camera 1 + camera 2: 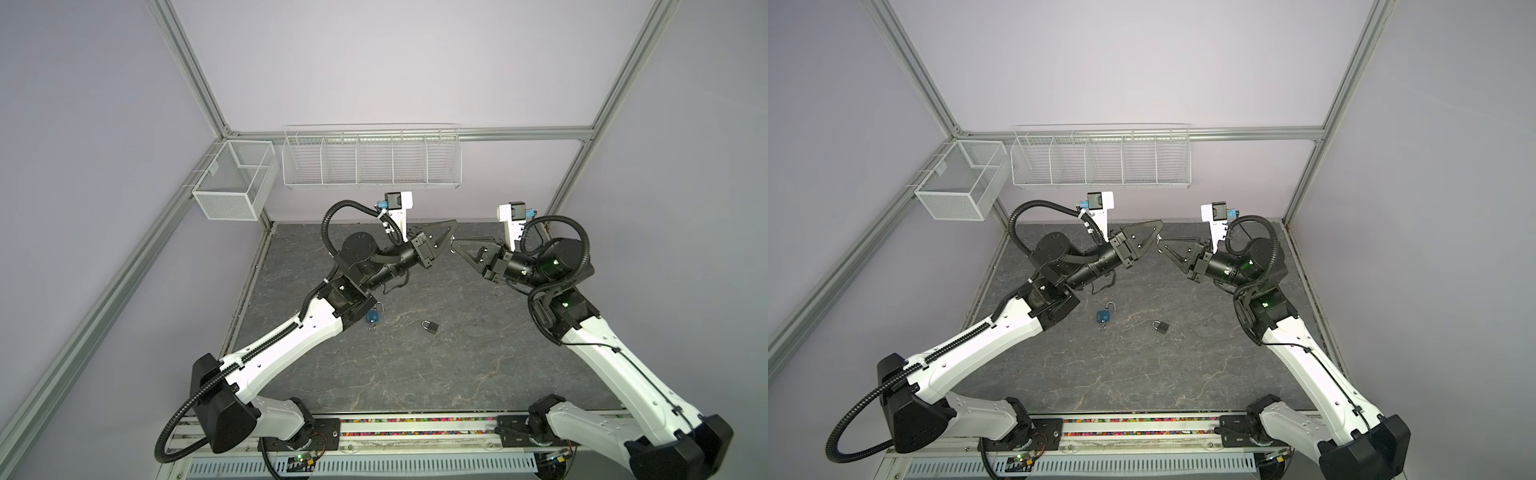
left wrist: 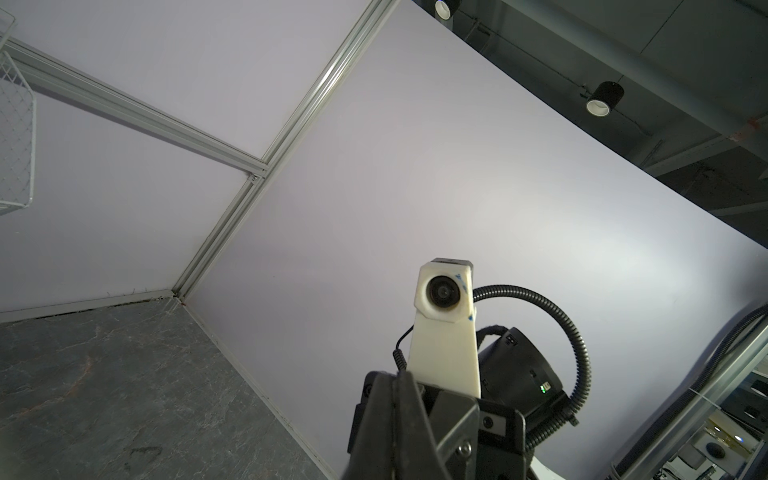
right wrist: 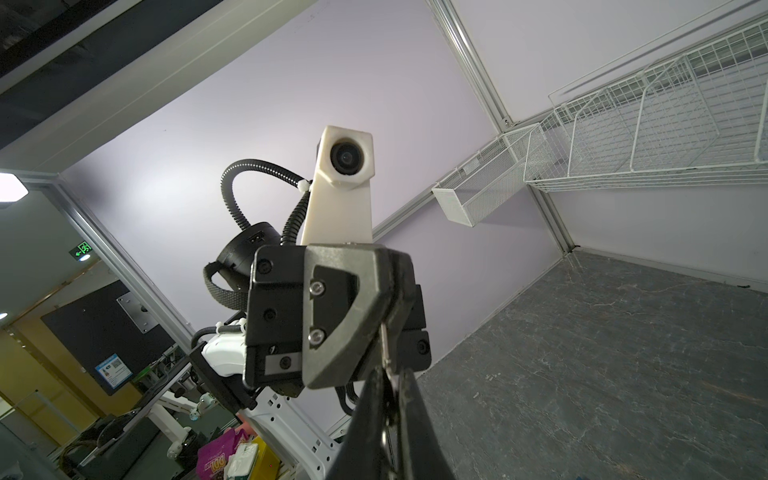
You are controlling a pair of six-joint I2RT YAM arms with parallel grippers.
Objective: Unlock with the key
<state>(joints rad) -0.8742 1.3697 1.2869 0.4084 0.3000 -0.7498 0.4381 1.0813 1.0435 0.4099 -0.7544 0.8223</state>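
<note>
Both grippers are raised above the dark table, tip to tip. My left gripper (image 1: 449,235) (image 1: 1156,235) (image 2: 400,376) is shut on a small metal key (image 3: 384,345) (image 1: 451,240). My right gripper (image 1: 455,241) (image 1: 1163,242) (image 3: 386,372) is shut on the other end of the same key. In the left wrist view the key is hidden behind the fingers. A blue padlock (image 1: 372,317) (image 1: 1104,316) lies on the table, partly under the left arm in a top view. A dark grey padlock (image 1: 431,326) (image 1: 1160,327) lies to its right.
A white wire rack (image 1: 372,160) with several compartments hangs on the back wall. A mesh basket (image 1: 232,187) hangs at the back left. Aluminium frame posts and lilac walls enclose the marbled table (image 1: 415,365).
</note>
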